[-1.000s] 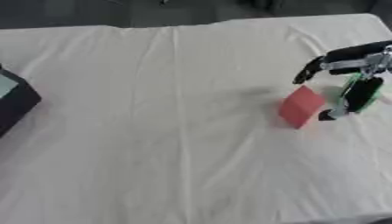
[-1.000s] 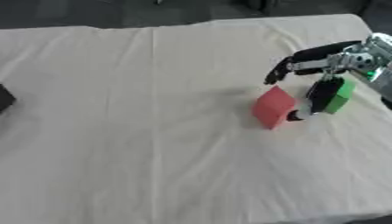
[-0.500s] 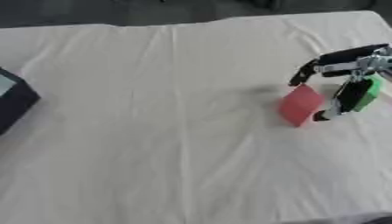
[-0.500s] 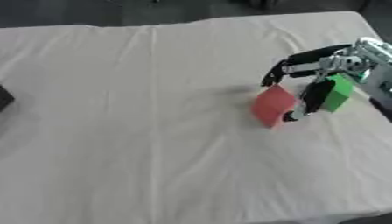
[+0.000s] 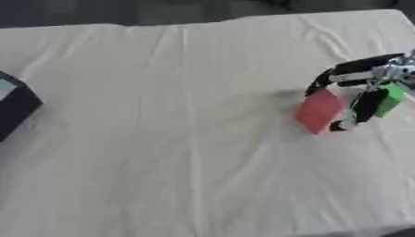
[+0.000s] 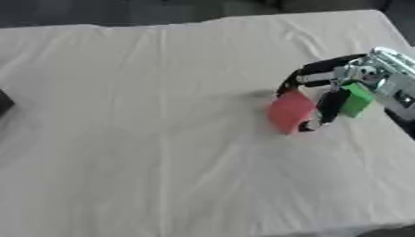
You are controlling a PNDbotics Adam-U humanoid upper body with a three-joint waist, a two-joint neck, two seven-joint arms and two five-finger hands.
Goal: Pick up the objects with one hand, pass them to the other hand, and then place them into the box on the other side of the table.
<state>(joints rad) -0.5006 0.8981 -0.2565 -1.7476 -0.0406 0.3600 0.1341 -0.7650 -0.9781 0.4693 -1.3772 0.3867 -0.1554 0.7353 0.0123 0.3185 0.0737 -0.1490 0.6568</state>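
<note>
Little has shifted over the last second: my right hand (image 6: 340, 88) has come down, still open, around the red block (image 6: 289, 111) at the right side of the table, and the block sits tilted as it was. At the far left, the dark box (image 5: 15, 102) waits at the table's edge, partly cut off, well apart from everything else. Between it and my hand lies only the wrinkled white cloth (image 5: 178, 139). My left hand shows in neither view. At the right, my fingers (image 6: 312, 69) arch over the top of the red block while my thumb is at its near side, so the block is between them but not yet gripped. Just behind it, touching my hand, is a green block (image 6: 355, 99); I cannot tell whether it will be part of the hold. I judge the pick is not yet made, with handover and placing still ahead.
</note>
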